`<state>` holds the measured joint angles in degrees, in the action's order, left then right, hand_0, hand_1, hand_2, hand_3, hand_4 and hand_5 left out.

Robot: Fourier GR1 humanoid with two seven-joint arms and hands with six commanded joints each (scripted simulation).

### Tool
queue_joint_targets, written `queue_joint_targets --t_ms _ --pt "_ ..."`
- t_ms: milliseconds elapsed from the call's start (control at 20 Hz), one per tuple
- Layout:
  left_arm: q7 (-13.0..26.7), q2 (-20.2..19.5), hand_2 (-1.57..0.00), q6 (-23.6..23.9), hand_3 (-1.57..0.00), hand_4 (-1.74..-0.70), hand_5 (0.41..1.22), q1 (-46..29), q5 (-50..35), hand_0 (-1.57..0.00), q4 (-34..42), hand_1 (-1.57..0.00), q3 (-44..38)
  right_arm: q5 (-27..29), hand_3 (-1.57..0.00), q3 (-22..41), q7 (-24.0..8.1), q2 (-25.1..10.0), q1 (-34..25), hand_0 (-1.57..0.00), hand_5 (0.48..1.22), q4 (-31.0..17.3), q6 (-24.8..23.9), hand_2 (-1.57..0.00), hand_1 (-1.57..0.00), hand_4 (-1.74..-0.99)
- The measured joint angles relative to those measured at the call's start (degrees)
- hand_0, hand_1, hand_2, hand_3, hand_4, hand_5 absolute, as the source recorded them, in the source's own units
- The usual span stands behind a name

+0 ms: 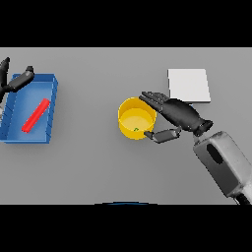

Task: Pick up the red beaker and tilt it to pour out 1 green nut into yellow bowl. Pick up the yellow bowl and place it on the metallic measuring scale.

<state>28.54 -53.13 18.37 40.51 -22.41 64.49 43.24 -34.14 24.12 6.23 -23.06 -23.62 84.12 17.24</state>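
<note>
Round yellow bowl (pixel 136 118) upright near the middle of the grey tabletop (pixel 98 167), one small green nut (pixel 136 130) inside. Slim red beaker (pixel 35 115) lying slantwise in the blue tray (pixel 53 106) far left. Flat square pale metallic measuring scale (pixel 189 85) behind and right of the bowl, apart from it.

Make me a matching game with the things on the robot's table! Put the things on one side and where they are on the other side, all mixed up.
Things:
1. red beaker
2. green nut
3. right hand
4. metallic measuring scale

Places:
A. far side of the table, behind the right hand
B. lying inside the blue tray
C. at the right side of the yellow bowl, fingers open
D. inside the yellow bowl

Pairs: 1-B, 2-D, 3-C, 4-A
</note>
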Motion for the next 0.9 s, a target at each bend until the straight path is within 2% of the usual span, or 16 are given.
queue_joint_targets --t_ms 50,200,300,350,650,900 --pt "-0.30 0.29 0.00 0.14 0.00 -0.75 0.716 -0.01 -0.13 0.00 -0.04 0.00 -0.09 -0.75 0.00 0.99 1.22 -0.46 -1.35 0.00 0.625 -0.47 0.78 0.00 0.00 -1.231" --pt "-0.40 0.60 0.00 0.46 0.00 -0.76 0.720 -0.20 -0.49 0.00 -0.06 0.00 -0.28 -3.34 0.00 4.07 1.31 -0.96 -4.53 0.00 0.638 -2.30 3.39 0.00 0.00 -1.212" --pt "-0.70 0.36 0.00 1.07 0.00 -0.77 0.721 -0.60 -0.78 0.00 0.59 0.00 -0.63 -4.16 0.00 5.83 2.74 -1.24 -5.64 0.00 0.645 -2.72 5.08 0.00 0.00 -1.212" --pt "-1.10 0.53 0.00 1.00 0.00 -0.78 0.721 -0.22 -1.00 0.00 0.09 0.00 -1.00 -4.41 0.00 6.54 1.81 -0.29 -7.10 0.00 0.648 -3.41 5.91 0.00 0.00 -1.214" --pt "-2.10 -0.03 0.00 -0.12 0.00 -0.80 0.727 -0.70 -2.06 0.00 -0.07 0.00 -1.75 -7.31 0.00 10.10 5.51 0.11 -9.35 0.00 0.664 -9.95 6.06 0.00 0.00 -1.242" --pt "-1.83 0.15 0.00 0.24 0.00 -0.80 0.723 -0.70 -1.90 0.00 0.32 0.00 -1.52 -8.35 0.00 11.79 6.58 0.80 -11.19 0.00 0.687 -13.48 7.10 0.00 0.00 -1.273"
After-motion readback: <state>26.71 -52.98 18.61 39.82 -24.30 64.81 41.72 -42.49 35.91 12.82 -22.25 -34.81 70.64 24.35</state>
